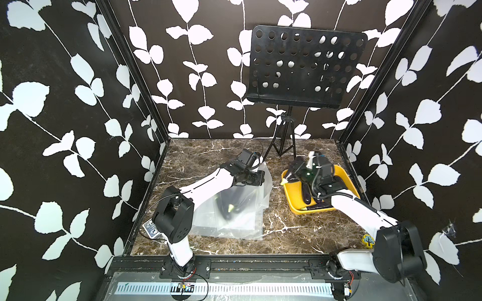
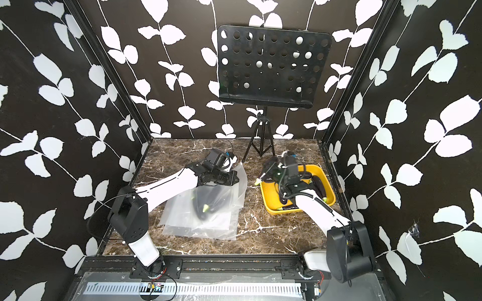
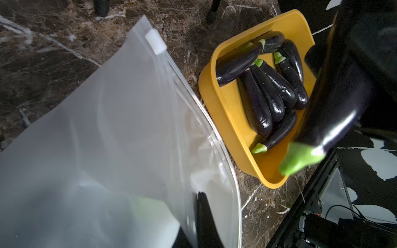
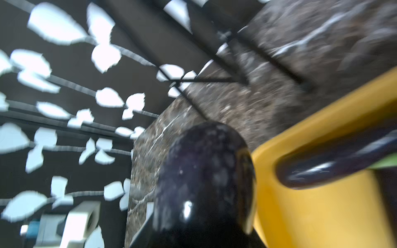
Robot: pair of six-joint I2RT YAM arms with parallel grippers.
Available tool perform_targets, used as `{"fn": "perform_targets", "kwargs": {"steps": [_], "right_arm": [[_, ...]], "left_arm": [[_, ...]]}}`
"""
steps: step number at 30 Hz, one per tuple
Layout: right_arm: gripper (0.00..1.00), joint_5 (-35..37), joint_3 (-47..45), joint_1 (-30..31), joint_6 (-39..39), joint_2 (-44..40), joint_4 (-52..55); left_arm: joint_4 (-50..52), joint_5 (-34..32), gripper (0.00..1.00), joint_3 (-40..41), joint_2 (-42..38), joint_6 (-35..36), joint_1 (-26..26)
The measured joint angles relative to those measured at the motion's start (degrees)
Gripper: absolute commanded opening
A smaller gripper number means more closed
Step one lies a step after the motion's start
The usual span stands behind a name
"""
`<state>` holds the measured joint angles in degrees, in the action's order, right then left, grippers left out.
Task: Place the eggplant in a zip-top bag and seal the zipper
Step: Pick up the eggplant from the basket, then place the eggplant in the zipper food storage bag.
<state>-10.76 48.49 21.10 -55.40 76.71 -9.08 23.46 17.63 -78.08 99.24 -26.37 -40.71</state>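
Eggplant [image 3: 335,92]: glossy, firm, prob slippery and fairly light, so take it round the body, not the green stem. Your R gripper [image 1: 299,170] is clamped on its body, stem hanging down, above the far-left corner of the yellow tray [image 1: 344,173]. R arm reaches far, wrist turned left twd the bag. L gripper [image 1: 261,179] is pressed together on the zip-top bag [image 1: 257,200] rim, holding the mouth up facing right. L arm lies low across the bag.

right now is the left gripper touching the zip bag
Touching. The left wrist view shows a black finger pressed against the raised mouth edge of the zip bag; in a top view the left gripper holds that edge up off the table.
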Motion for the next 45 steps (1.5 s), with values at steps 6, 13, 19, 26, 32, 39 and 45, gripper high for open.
{"fn": "perform_targets", "kwargs": {"steps": [6, 13, 19, 26, 32, 39, 45], "right_arm": [[0.36, 2.3, 4.9, 7.9, 7.0, 6.3, -2.7], [0.36, 3.0, 8.2, 11.6, 13.2, 10.8, -2.5], [0.36, 2.3, 7.9, 14.9, 17.0, 10.8, -0.3], [0.35, 1.1, 6.8, 14.9, 17.9, 10.5, 2.5], [0.35, -0.7, 6.8, 15.2, 18.6, 8.4, 6.9], [0.35, -4.3, 6.4, 16.8, 18.7, 6.9, 13.0], [0.37, -4.1, 9.7, 17.0, 18.5, 8.1, 19.6]], "left_arm": [[0.0, 0.0, 0.00, 0.0, 0.0, 0.0, 0.0], [-0.1, -0.6, 0.00, 0.9, -1.0, -0.5, 0.0], [0.2, -1.8, 0.00, 1.4, -3.2, -0.9, 0.3], [0.9, -2.1, 0.00, 1.7, -3.7, -1.1, 0.3], [1.6, -2.3, 0.00, 2.2, -3.7, -1.3, 0.3], [0.8, -3.1, 0.00, 2.2, -3.7, -2.1, 0.3], [0.6, -3.1, 0.00, 2.2, -3.9, -2.4, 0.0]]}}
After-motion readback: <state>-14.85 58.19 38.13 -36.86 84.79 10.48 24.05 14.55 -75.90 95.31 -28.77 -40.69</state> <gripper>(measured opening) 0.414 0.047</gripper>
